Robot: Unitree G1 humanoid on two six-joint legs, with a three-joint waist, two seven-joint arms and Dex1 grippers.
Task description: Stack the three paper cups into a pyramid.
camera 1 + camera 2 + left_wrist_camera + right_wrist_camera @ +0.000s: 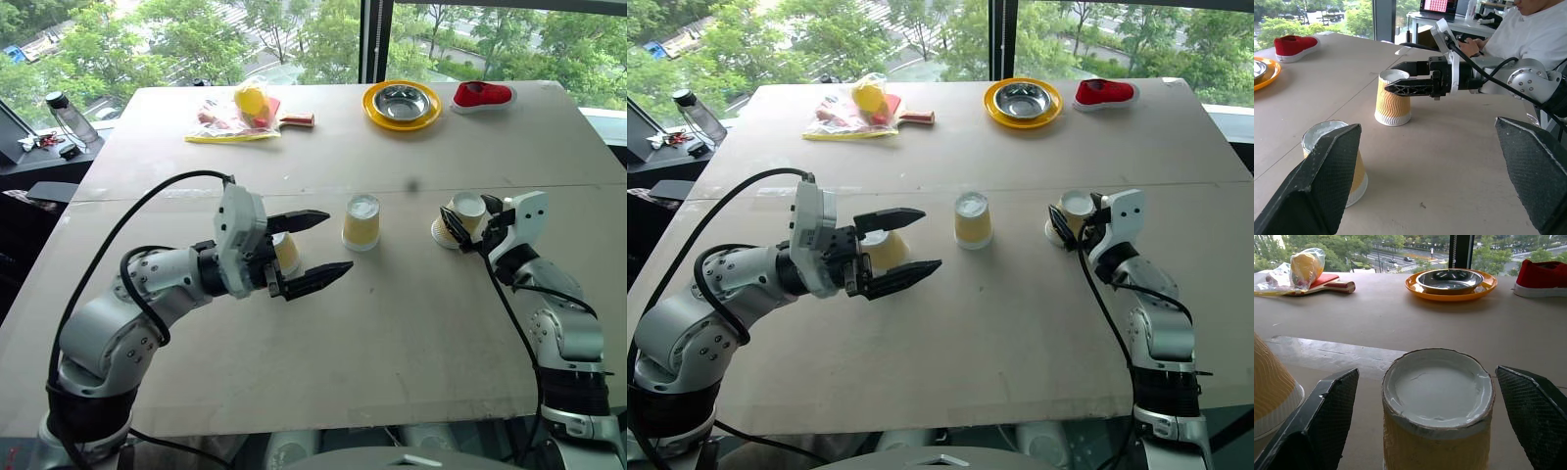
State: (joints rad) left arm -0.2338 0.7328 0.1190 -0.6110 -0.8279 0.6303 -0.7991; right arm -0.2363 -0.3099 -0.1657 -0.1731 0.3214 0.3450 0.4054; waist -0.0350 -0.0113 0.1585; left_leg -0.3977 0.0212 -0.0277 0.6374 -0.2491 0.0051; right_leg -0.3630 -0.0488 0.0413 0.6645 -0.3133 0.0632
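Three paper cups stand on the table [392, 333]. The middle cup [361, 221] is upside down, white base up. The right cup [467, 213], also upside down, sits between the fingers of my right gripper [473, 225]. The right wrist view shows this cup [1437, 406] with a gap on each side, so the gripper is open around it. The third cup [286, 253] is partly hidden behind my left gripper [338, 243]. That gripper hovers wide open and level, pointing at the middle cup [1334, 161], with nothing between its fingers.
At the table's far side are a steel bowl on a yellow plate [402, 103], a red shoe [482, 95] and a plastic bag with a paddle [245, 113]. A bottle [71, 117] stands off the left edge. A seated person [1537, 29] is beyond the right arm.
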